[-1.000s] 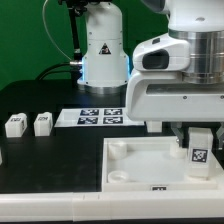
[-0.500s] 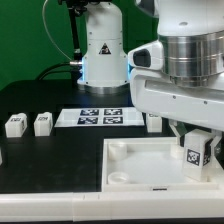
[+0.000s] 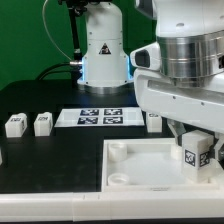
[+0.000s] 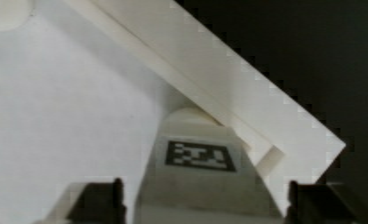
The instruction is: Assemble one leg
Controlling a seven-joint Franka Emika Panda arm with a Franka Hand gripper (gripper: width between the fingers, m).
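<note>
While my gripper (image 3: 197,148) lets go of the leg (image 3: 196,154), fingers (image 4: 101,198) opening around it, low right in the exterior view over a corner of the white tray part (image 3: 140,165), I fear a skewed entry: the block stands upright but could jam on the rim or twist loose. All hard, smooth white plastic; the leg's a stubby cuboid bearing a printed tag.

The small white plastic cuboid leg (image 3: 196,153) above the large white square plastic tray (image 3: 125,165) shows a black-and-white square tag on one face. Behind the tray, the thin flat white marker board (image 3: 100,117) carries black-and-white tags in a grid. To the exterior view's left of the tray, two more small white blocks (image 3: 14,125) (image 3: 42,123) each bear a dark tag. The flat tabletop (image 3: 50,150) is black and the backdrop wall (image 3: 20,40) is green.
</note>
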